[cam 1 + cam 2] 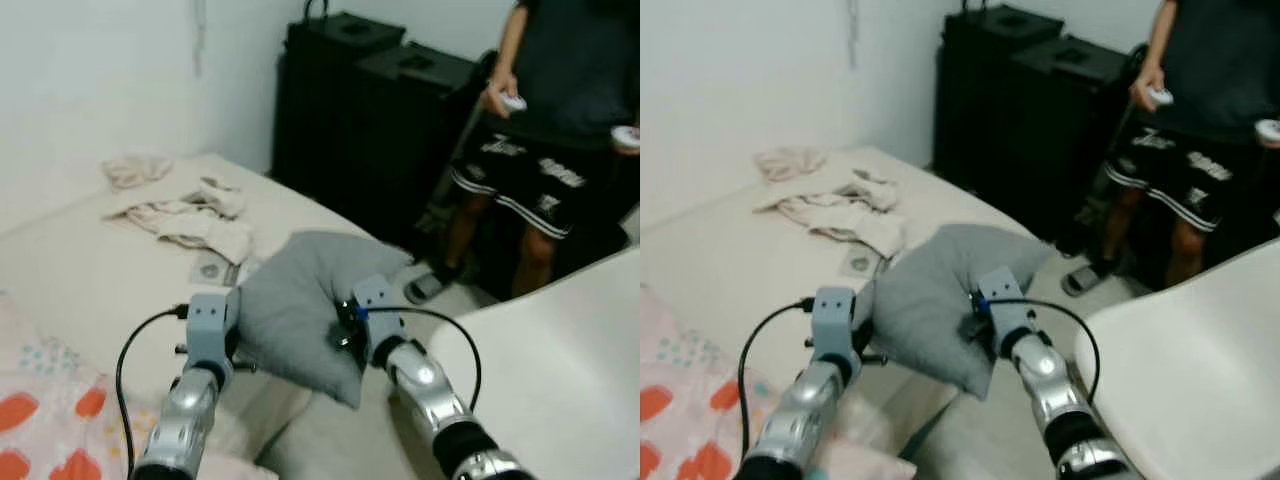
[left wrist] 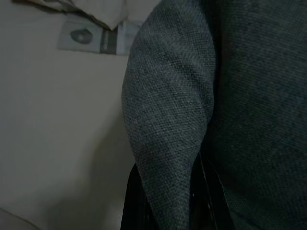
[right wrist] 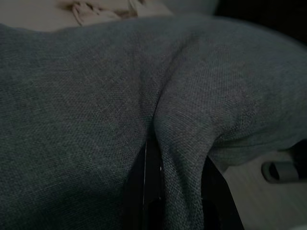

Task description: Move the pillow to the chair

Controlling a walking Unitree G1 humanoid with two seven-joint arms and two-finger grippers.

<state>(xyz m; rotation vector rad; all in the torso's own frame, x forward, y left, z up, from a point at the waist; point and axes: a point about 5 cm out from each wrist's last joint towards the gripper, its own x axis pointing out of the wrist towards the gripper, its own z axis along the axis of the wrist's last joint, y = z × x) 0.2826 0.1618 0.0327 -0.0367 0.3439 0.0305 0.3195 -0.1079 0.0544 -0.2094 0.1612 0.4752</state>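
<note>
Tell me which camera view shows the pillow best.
The left eye view: the whole grey pillow shows, held between the left gripper and right gripper above the bed's edge. The right eye view shows the same. Each wrist view gives a close fold of fabric pinched between black fingers.

Grey pillow (image 1: 300, 300), bunched, held up at bed's edge, white chair (image 1: 570, 350) just beside
</note>
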